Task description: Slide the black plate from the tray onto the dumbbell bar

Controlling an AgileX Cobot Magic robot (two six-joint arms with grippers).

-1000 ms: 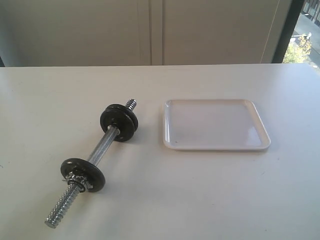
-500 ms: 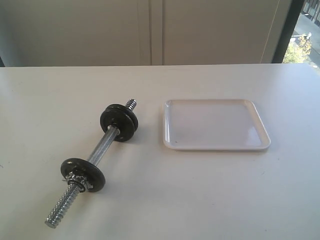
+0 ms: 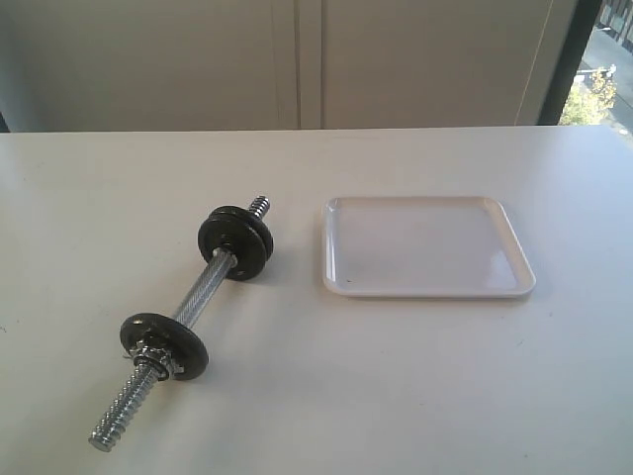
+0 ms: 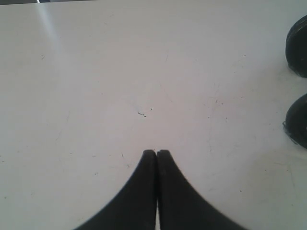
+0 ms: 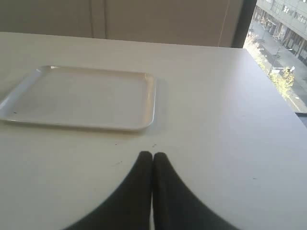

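The dumbbell bar lies slantwise on the white table, left of the tray. Three black plates sit on it: two near its far end, one near its near end with a star collar nut beside it. The tray holds nothing. Neither gripper shows in the exterior view. In the left wrist view my left gripper is shut and empty over bare table, with the edges of the black plates off to one side. My right gripper is shut and empty, short of the tray.
The table's right edge runs beside a window with a street below. A pale wall with panel seams stands behind the table's far edge.
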